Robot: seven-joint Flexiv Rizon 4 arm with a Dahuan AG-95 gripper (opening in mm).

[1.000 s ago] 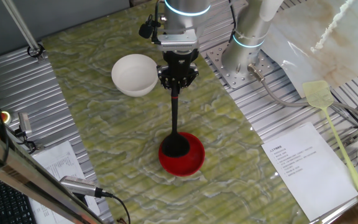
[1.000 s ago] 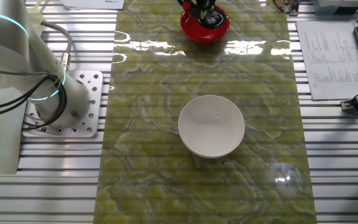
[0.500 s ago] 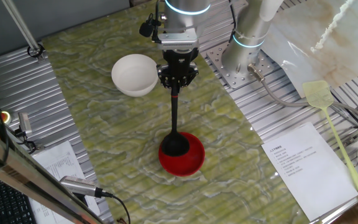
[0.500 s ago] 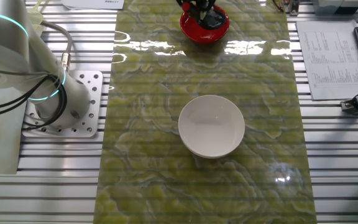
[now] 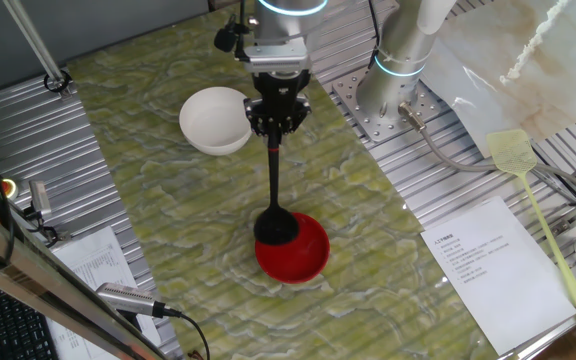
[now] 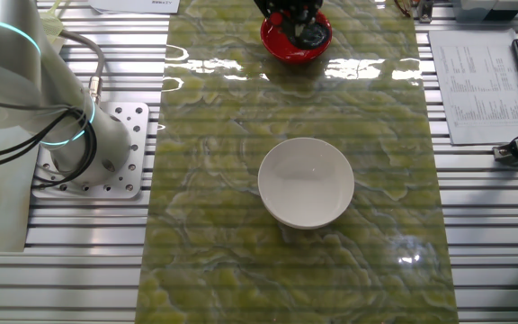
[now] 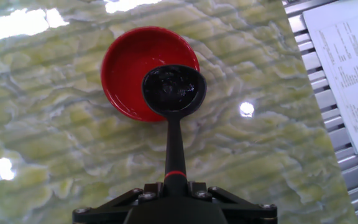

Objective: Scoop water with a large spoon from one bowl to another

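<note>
While the gripper (image 5: 274, 137) clamps the black ladle (image 5: 274, 200) by its handle top, scoop over the red bowl (image 7: 129, 87) rim, the white bowl (image 5: 215, 120) sits just left.

A green marbled mat (image 5: 158, 150) is covering the ribbed metal table (image 5: 28, 130), catching bright glare at twelve o'clock in the other fixed view. Printed sheets (image 5: 488, 265) are lying at four o'clock, a yellow fly swatter (image 5: 538, 210) at three.
</note>
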